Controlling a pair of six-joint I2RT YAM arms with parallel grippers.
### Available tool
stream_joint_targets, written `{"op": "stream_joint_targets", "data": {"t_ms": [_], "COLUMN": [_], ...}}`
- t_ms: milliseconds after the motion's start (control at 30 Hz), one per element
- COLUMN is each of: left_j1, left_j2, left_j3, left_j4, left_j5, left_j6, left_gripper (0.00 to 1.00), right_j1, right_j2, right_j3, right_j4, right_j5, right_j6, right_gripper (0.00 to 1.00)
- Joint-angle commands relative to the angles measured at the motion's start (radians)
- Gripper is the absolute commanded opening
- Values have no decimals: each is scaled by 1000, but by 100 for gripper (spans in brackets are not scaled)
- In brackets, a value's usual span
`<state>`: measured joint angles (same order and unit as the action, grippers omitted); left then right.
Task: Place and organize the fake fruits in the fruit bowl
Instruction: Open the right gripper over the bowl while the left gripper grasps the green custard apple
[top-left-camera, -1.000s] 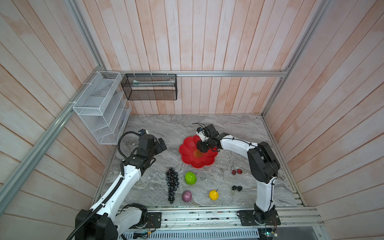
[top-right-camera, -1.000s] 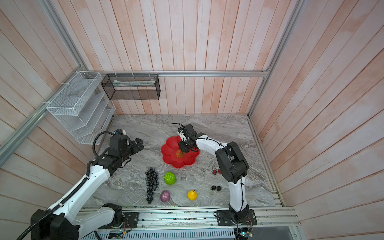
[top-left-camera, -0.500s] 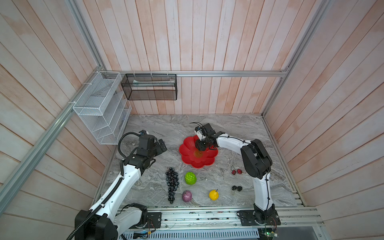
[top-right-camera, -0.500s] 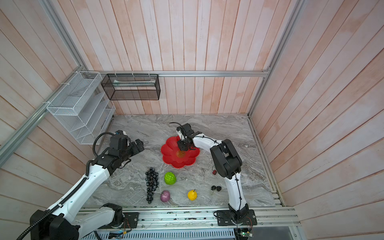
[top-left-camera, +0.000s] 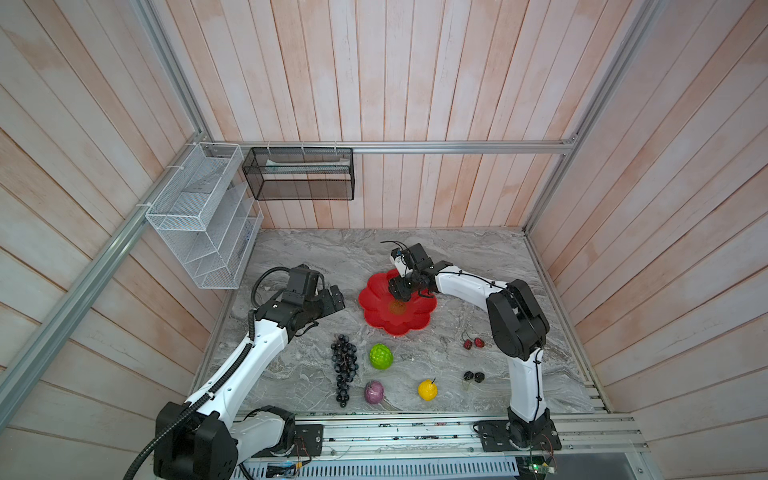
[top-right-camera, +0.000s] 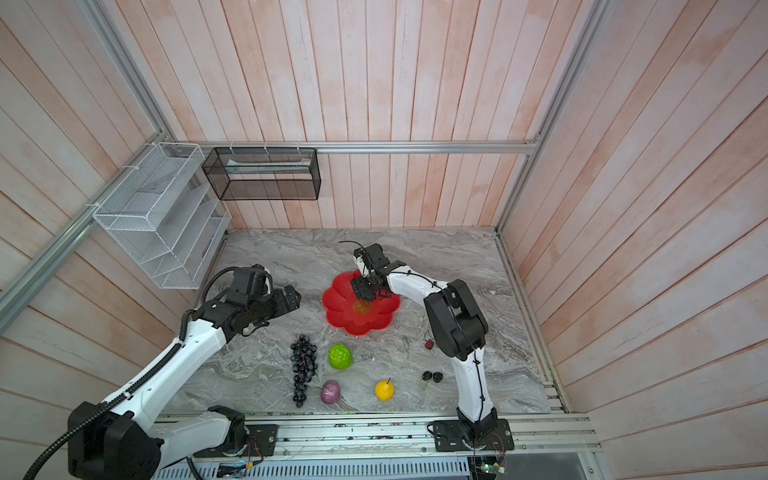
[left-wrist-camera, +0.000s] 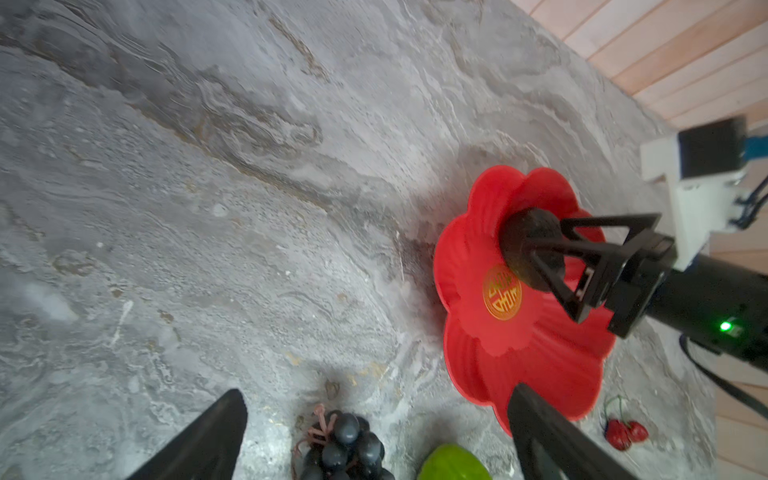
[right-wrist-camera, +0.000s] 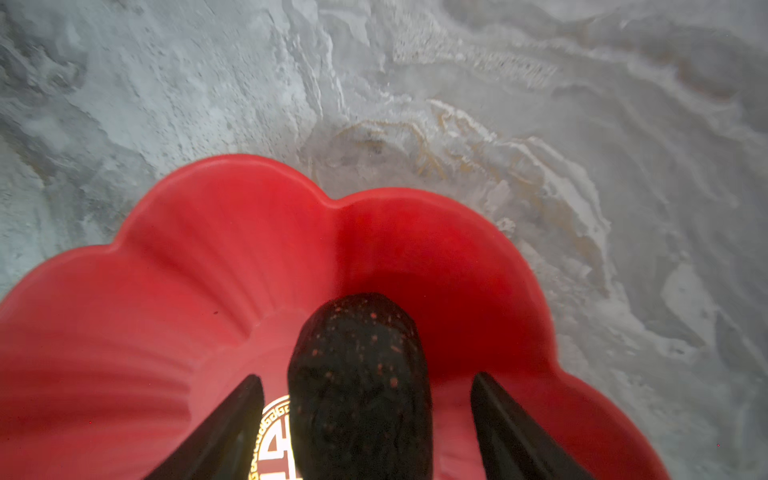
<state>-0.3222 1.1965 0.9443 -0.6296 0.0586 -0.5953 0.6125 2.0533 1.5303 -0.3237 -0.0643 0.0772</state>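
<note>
While the left gripper (top-left-camera: 336, 300) gapes above bare marble (top-left-camera: 415, 253), the right gripper (right-wrist-camera: 365, 378) stands spread around the bowl's (right-wrist-camera: 208, 249) avocado (right-wrist-camera: 359, 332).

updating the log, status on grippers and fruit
Left gripper open, beside bowl. Right gripper open, fingers clear of avocado in bowl. Grapes, five more fruits on table. Nothing blocking.

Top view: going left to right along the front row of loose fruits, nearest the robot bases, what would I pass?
In a top view: long dark plastic grape bunch → round purple plastic fruit → small yellow plastic fruit → pair of black plastic cherries.
</note>
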Motion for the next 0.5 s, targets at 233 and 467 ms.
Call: {"op": "stream_joint_targets", "data": {"t_ms": [233, 467], "left_j1": [-294, -471], "left_j2": [154, 330], "left_j3": [162, 207], "left_j4": [-190, -235], "left_j5": [61, 48], "left_j6": [40, 86], "left_gripper": [96, 97], "right_j1": [1, -49], "right_j2": [-338, -498], "right_j3": [-149, -377], "right_j4": [42, 206], "right_j5": [-21, 0], "right_j6": [47, 125], "right_gripper": [81, 82]}}
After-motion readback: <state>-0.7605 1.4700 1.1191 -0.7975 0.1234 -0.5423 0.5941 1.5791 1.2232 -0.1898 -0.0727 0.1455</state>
